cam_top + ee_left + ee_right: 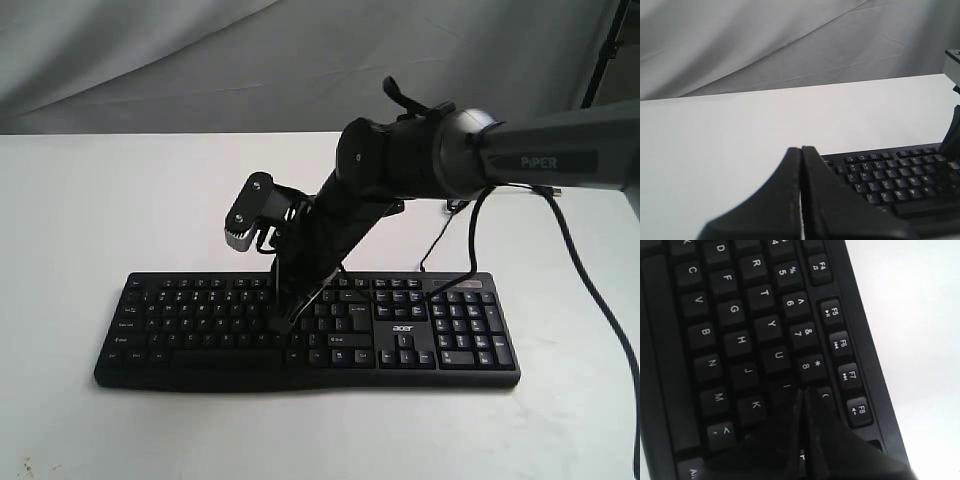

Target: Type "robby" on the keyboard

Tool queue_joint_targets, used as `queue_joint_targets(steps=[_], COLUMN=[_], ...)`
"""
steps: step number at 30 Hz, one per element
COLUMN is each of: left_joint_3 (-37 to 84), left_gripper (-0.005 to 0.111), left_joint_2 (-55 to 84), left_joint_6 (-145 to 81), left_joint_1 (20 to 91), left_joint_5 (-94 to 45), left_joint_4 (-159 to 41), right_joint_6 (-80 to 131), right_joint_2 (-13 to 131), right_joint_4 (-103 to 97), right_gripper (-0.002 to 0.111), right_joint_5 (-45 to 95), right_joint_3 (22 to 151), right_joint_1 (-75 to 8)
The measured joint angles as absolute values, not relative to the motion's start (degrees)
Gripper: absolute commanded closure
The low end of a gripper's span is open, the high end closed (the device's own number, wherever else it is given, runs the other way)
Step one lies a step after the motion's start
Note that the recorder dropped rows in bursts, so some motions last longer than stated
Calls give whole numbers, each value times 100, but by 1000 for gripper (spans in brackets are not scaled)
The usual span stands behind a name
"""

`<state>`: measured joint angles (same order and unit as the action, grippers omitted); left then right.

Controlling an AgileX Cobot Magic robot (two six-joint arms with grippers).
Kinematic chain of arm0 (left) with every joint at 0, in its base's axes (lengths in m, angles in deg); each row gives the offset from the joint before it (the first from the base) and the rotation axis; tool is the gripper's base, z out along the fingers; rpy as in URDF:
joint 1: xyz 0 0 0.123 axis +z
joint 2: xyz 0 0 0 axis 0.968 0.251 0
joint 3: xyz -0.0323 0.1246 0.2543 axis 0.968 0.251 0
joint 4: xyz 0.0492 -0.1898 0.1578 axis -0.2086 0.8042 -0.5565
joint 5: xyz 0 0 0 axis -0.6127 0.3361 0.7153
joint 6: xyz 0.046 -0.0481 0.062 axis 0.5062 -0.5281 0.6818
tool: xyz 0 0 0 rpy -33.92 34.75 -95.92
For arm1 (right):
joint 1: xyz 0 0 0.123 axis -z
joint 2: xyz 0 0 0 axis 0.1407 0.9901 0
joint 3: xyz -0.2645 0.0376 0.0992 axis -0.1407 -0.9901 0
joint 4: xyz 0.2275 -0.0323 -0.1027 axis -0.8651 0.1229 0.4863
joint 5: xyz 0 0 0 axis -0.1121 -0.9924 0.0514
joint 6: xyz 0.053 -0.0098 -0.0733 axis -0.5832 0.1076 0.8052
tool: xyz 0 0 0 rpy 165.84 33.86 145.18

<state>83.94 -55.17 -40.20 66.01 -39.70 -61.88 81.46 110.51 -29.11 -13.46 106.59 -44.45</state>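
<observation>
Keyboard (200,330), laid near-centre on the table (80,200) with its long axis from 9 to 3 o'clock, is reached near I and O by the pinched-shut right gripper (802,392), nearer than the likewise shut left gripper (801,150).

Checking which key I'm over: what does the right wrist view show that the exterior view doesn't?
Only the right wrist view: readable key legends, with the shut right claw tipped between the I key and the key marked (. Only the exterior view: the whole keyboard, its number pad, acer logo and the PiPER arm. Both: black keys, that claw, white table.
</observation>
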Motion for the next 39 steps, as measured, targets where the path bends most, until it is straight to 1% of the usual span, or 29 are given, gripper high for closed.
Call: queue_joint_targets(steps=[39], left_joint_3=[8394], left_gripper=[107], left_joint_2=[-5517], left_joint_6=[-4020], left_joint_1=[6601], left_joint_5=[-3970], left_joint_4=[-6188], right_joint_6=[8354], right_joint_2=[11106], right_joint_4=[-2899], right_gripper=[108], right_joint_5=[-1365], right_joint_3=[10602], right_joint_1=[-4445])
